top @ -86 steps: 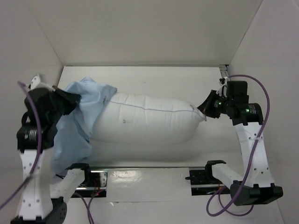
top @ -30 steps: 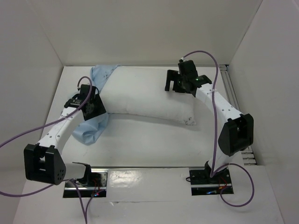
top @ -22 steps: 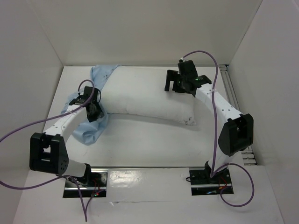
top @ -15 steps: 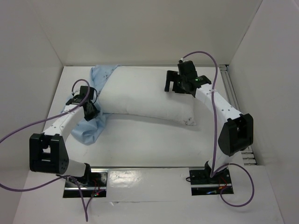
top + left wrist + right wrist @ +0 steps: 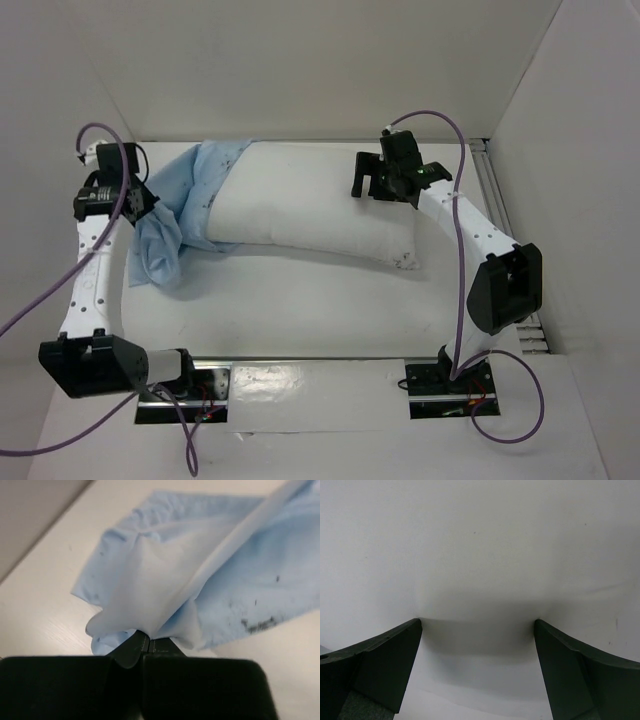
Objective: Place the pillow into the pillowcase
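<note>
top view / pillow: pillow [image 5: 320, 215] lies across far half of table [image 5: 300, 320], long axis L–R, nearly all of it bare white.
top view / pillowcase: pillowcase [image 5: 180, 215] is bunched at the pillow's L end. It wraps the far-L corner and the rest trails toward near-L. Pillow barely inside, if at all.
top view / left claw: left claw [image 5: 140, 203] at table's L side, pinching a fold of the blue cloth, which runs from it to the pillow.
top view / right claw: right claw [image 5: 366, 178] over pillow's far-R part, pointing down at it.
left wrist / grip: left claw [image 5: 145, 647] is closed tight on a pillowcase [image 5: 200, 580] fold. Cloth fans out from the pinch, lifted off the table. Can't tell if one layer or both are caught.
right wrist / grip: right claw [image 5: 477, 625] is spread wide, holding nothing. Fingers [image 5: 380, 665] are set on the pillow [image 5: 480, 545] w/ a shadowed dent btwn them, looks like pressing down to pin it.
step (judgement): early, getting the case mouth open and over the L end. Approx. whole pillow left to sleeve.
next (judgement): needs a pull on the gripped edge toward R, along the pillow, w/ the mouth kept open and the pillow pinned so it doesn't slide. If both layers are pinched, the mouth prob. won't open.
</note>
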Robot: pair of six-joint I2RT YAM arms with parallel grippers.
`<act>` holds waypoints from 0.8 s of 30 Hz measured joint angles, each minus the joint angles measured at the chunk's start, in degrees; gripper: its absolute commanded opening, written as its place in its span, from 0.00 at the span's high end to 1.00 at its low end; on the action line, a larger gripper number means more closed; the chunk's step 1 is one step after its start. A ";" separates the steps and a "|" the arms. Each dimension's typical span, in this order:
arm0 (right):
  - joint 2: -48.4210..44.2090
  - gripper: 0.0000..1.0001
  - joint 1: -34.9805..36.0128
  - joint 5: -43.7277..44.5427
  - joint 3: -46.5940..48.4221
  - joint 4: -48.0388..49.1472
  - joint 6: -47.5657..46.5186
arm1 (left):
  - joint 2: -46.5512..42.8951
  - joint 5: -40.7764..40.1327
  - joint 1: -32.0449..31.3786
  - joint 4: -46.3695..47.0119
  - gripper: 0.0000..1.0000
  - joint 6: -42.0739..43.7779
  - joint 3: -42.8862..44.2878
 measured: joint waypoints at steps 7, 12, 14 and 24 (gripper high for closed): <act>-0.15 0.00 0.02 -0.50 -0.33 0.13 -0.02 | 17.97 -3.45 5.11 -2.25 0.00 0.85 17.57; -0.79 0.00 0.04 -0.66 -1.95 0.70 0.24 | 15.80 0.04 -0.02 0.07 0.09 1.20 10.01; -0.79 0.00 0.04 -0.68 -1.97 0.83 0.24 | 10.88 2.93 -3.19 2.19 0.05 2.29 5.42; -0.81 0.00 0.26 -0.74 -1.97 0.85 0.24 | 5.44 4.52 -9.57 9.53 0.08 3.63 -7.10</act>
